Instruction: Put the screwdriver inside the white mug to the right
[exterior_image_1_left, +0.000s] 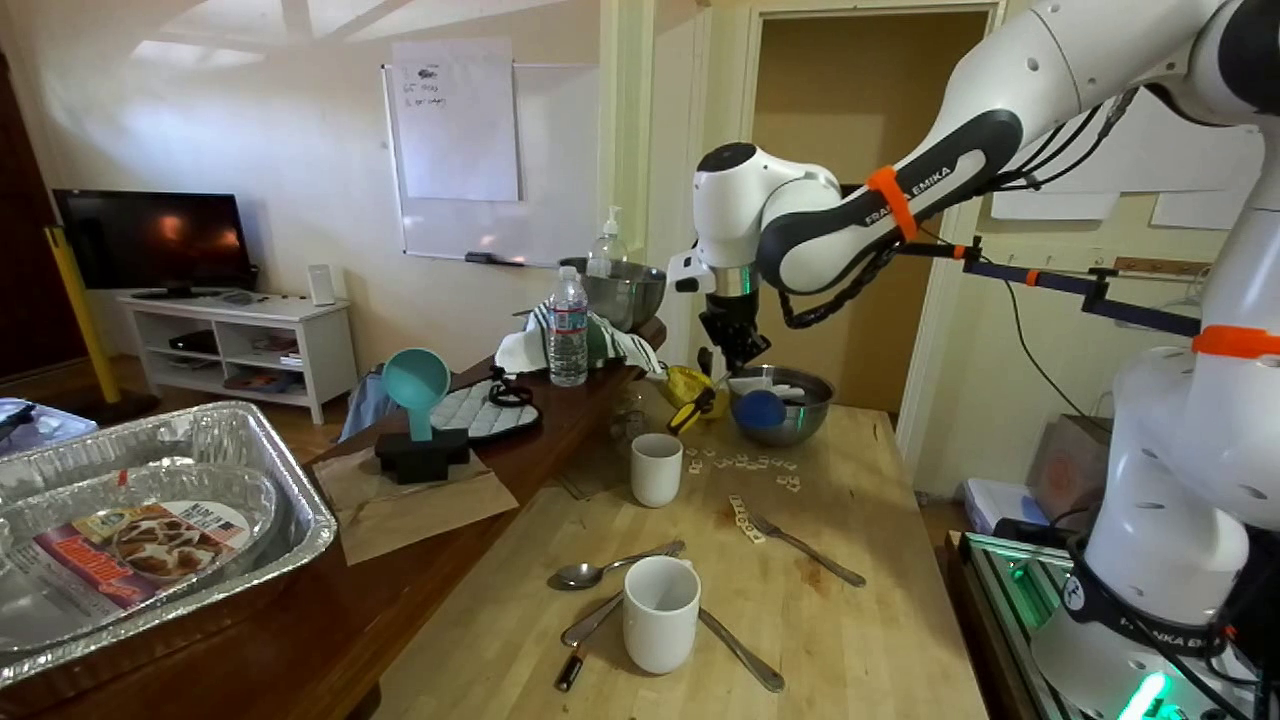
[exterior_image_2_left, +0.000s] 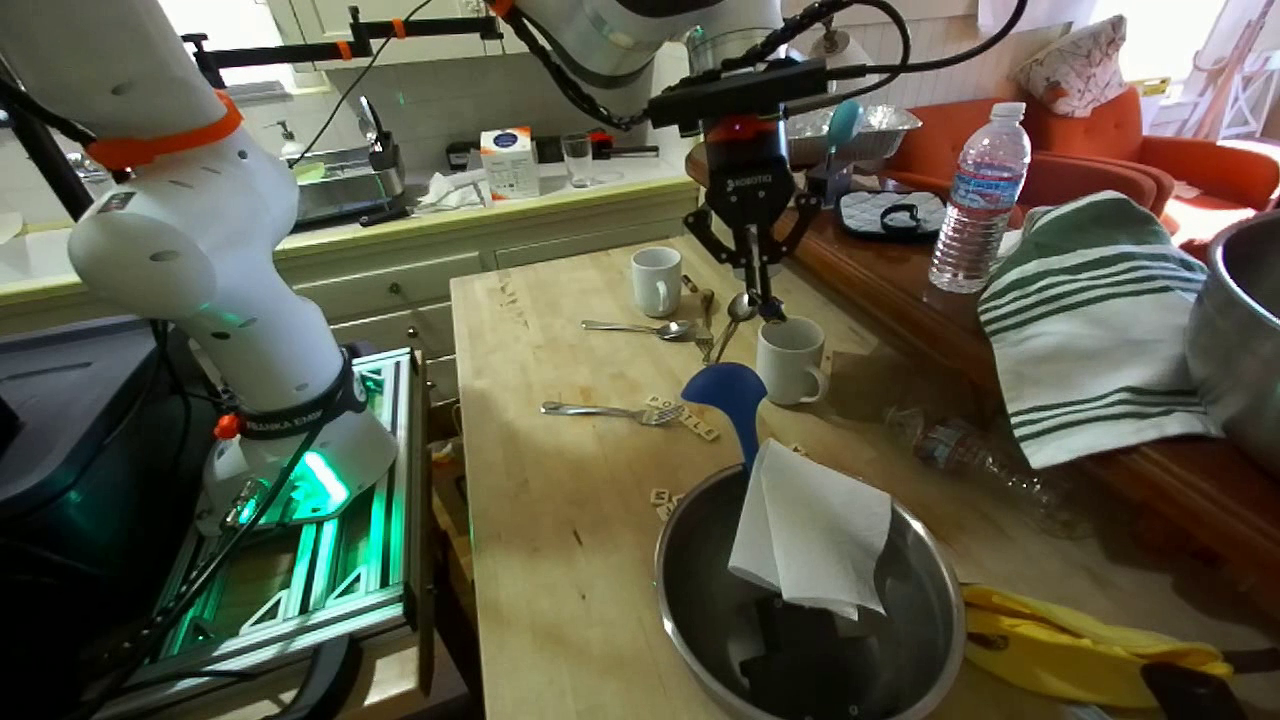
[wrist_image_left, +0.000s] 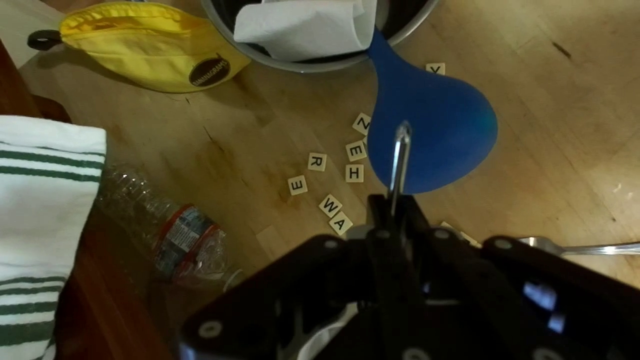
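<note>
White mug (exterior_image_1_left: 656, 472), the one nearer my pincer (wrist_image_left: 393, 202), is standing leftmost in an exterior view; next, the screwdriver (exterior_image_1_left: 693, 408) is slanting, handle low and pointing mugward; rightmost, I'm pinching it, metal shaft (wrist_image_left: 401, 155) poking out ahead in the wrist view. I'm judging it's wanting steeper tilt, handle-first.

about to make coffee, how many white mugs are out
2, both upright. In an exterior view, the farther mug stands near letter tiles, the nearer mug among cutlery.
</note>
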